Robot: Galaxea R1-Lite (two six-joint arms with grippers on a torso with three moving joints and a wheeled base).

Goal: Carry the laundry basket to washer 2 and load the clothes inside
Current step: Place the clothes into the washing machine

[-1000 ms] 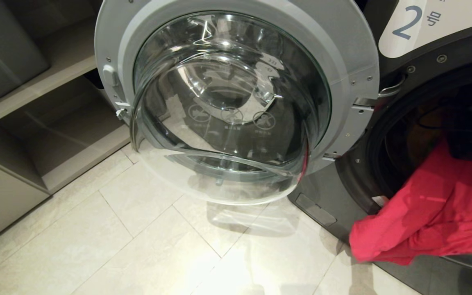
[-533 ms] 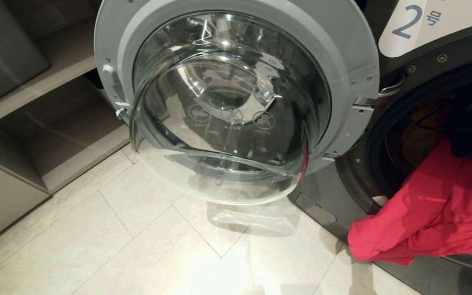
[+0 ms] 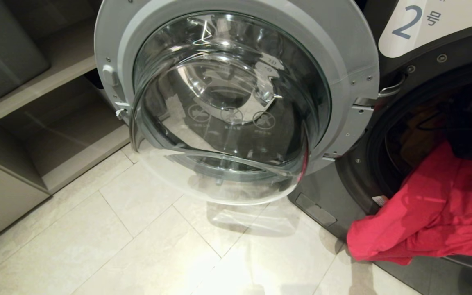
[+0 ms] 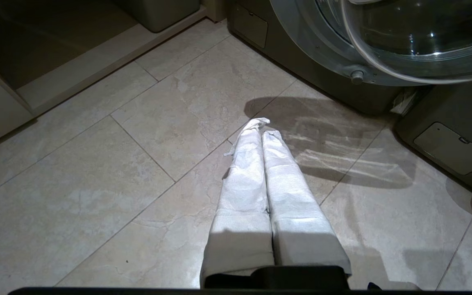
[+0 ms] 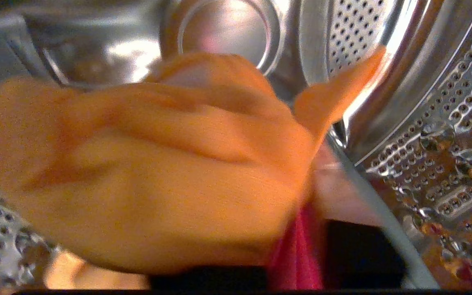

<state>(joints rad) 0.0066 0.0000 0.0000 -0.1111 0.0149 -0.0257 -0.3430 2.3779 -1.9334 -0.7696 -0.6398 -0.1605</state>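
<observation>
Washer 2 (image 3: 432, 69), a dark grey front-loader marked by a white label with a "2", is shown at the right of the head view with its mouth uncovered. Its round door (image 3: 236, 102), grey-framed around a domed glass bowl, is swung fully open to the left, over the pale tiled floor (image 3: 137, 237). Beige open shelving (image 3: 35, 135) is seen at far left, with a grey bin (image 3: 2, 49) on the upper shelf. Of the clothes, a pinkish-red garment (image 3: 428, 217) is draped over the lower lip of the washer's opening, partly inside and partly hanging down the front. In the right wrist view, an orange-yellow garment (image 5: 146, 176) fills most of the frame inside the perforated steel drum (image 5: 436, 135), with a strip of the red cloth beneath it. The right gripper is inside the drum; its fingers are hidden by cloth, so their state cannot be told. The left gripper (image 4: 262, 131) is held above the floor near the door, its white-wrapped fingers (image 4: 244, 180) pressed together, holding nothing.
</observation>
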